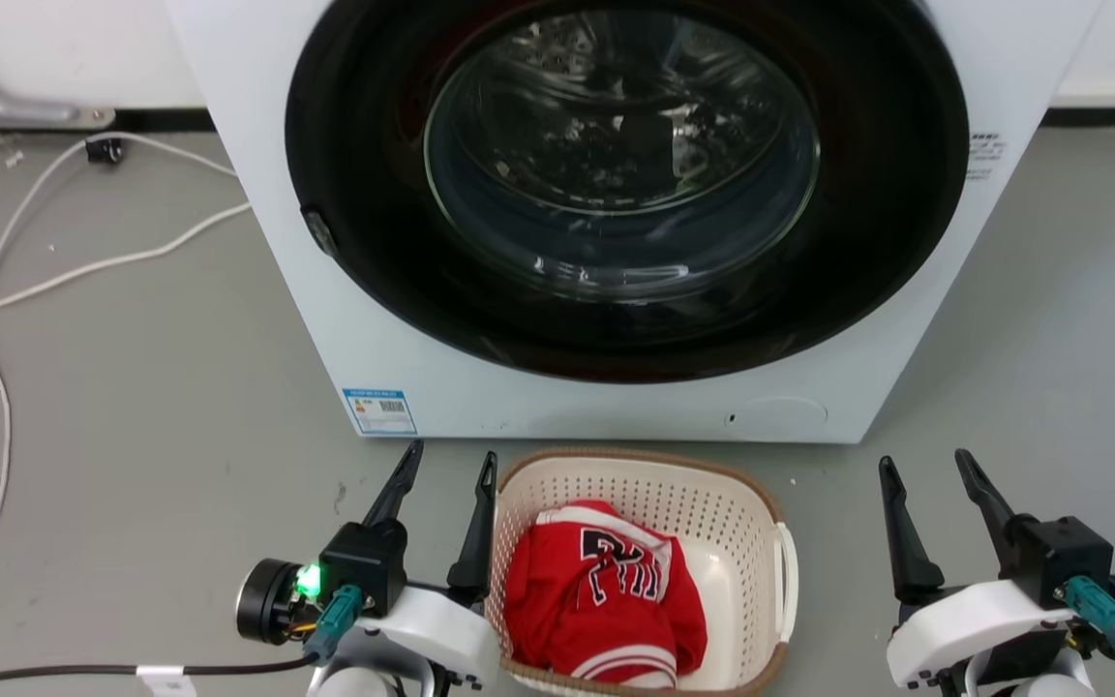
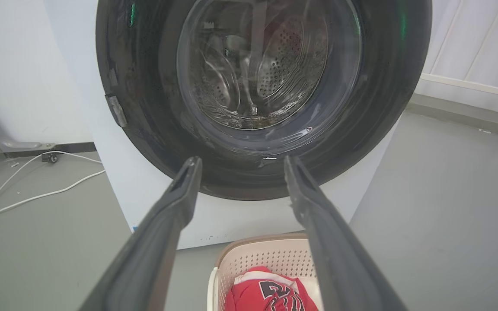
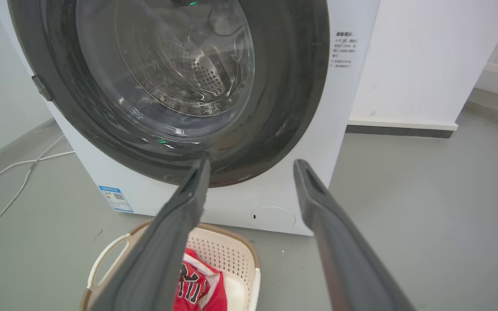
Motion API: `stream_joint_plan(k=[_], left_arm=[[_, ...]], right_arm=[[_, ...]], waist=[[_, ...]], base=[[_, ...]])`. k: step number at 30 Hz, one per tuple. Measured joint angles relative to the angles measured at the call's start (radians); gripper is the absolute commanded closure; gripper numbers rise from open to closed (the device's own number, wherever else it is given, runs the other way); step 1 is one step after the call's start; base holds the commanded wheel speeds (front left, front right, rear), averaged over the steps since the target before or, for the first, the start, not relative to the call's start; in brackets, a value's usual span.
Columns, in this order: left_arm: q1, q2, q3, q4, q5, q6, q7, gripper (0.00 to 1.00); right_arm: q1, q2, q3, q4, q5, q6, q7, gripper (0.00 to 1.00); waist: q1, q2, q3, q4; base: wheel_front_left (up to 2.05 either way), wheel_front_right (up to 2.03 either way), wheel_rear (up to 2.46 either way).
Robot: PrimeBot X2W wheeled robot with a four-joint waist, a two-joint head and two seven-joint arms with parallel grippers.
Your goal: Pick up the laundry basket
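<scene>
Left gripper: dark fingers parted, empty, just beside the basket's left rim.
Cream perforated plastic laundry basket, brown woven-look rim: on the grey floor before a white front-loading washing machine. White handles face left and right; long axis indeterminate, near end cropped. Holds a red jersey.
Right gripper: parted, empty, apart from the basket.

A white washing machine with a dark round glass door stands straight ahead of both jaws on a smooth grey floor. Left of the left jaws, white cables trail toward a white wall and right of the right jaws a dark skirting runs under more white wall.
</scene>
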Motion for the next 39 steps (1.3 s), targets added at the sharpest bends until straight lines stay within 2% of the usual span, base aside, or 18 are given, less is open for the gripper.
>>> stream_joint_plan(k=[9, 21, 29, 39], left_arm=[[-0.066, 0.0, 0.011, 0.107, -0.009, 0.007, 0.0, 0.0], [-0.26, 0.0, 0.05, 0.361, -0.061, -0.049, 0.0, 0.0], [-0.429, 0.018, 0.065, 0.566, -0.098, -0.097, 0.0, 0.0], [-0.64, 0.049, -0.001, 0.806, -0.172, -0.113, 0.051, 0.0]], right_arm=[[-0.068, 0.0, 0.011, 0.08, 0.03, 0.0, 0.0, 0.0], [-0.221, 0.0, 0.022, 0.254, 0.048, 0.0, -0.022, 0.0], [-0.358, 0.0, 0.054, 0.425, 0.075, 0.0, -0.019, 0.0], [-0.564, 0.001, 0.119, 0.691, 0.128, 0.0, 0.017, 0.0]], waist=[[0.0, 0.0, 0.143, -0.011], [0.0001, 0.0, 0.38, -0.037], [0.0001, 0.0, 0.516, -0.053], [0.0001, -0.0001, 0.629, -0.071]], base=[[0.0, 0.0, 0.0], [0.0, 0.0, 0.0], [0.0, 0.0, 0.0], [0.0, 0.0, 0.0]])
